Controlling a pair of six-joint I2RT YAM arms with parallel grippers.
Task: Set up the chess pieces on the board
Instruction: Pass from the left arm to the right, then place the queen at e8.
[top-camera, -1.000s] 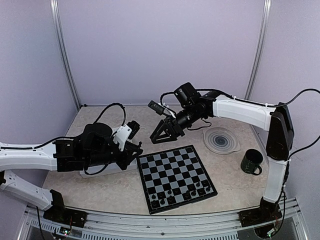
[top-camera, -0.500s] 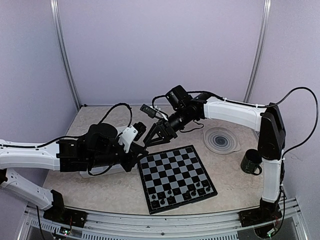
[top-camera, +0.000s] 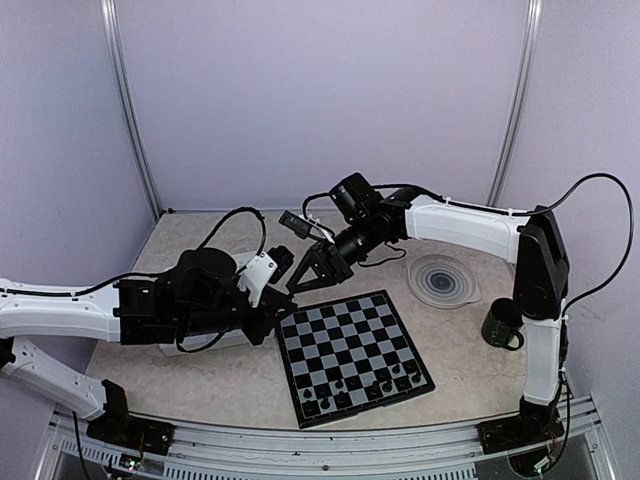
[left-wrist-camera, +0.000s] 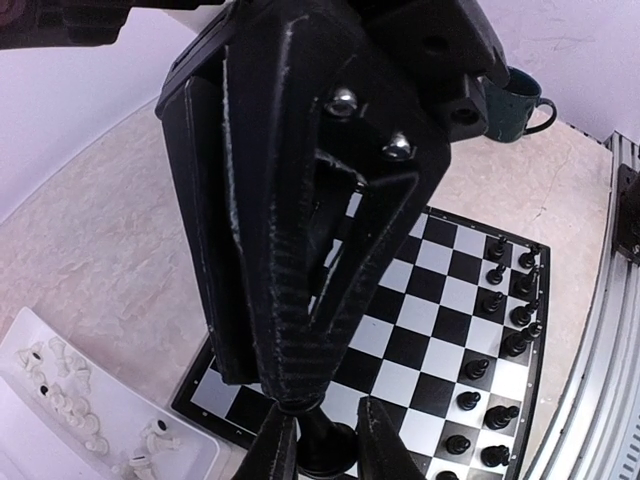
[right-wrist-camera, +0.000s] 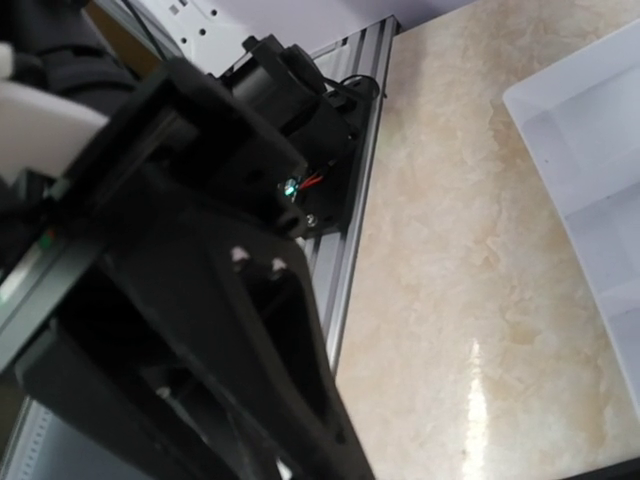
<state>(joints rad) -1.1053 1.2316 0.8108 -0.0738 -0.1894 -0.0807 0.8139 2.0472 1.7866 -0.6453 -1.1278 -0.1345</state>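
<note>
The left gripper (left-wrist-camera: 328, 440) pinches a black piece (left-wrist-camera: 320, 462) between narrowed fingers, high over the left corner of the board (left-wrist-camera: 420, 335), likely so it can join the black pieces (top-camera: 365, 388) lined up along the board's near edge. The right gripper (top-camera: 312, 284) hangs just past the board's far edge; it is narrow, but I cannot tell whether it is carrying anything. White pieces (left-wrist-camera: 60, 385) wait in the tray (left-wrist-camera: 120, 390) beside the board.

There are two robot arms (top-camera: 470, 225), one board (top-camera: 350, 340) with more than ten little black chess pieces (left-wrist-camera: 490, 300) along its lower edge, one dark mug (top-camera: 503, 325) and one round grey plate (top-camera: 443, 280) at the right, and one white tray (left-wrist-camera: 20, 440) holding several white pieces (left-wrist-camera: 60, 400) too small to count.
</note>
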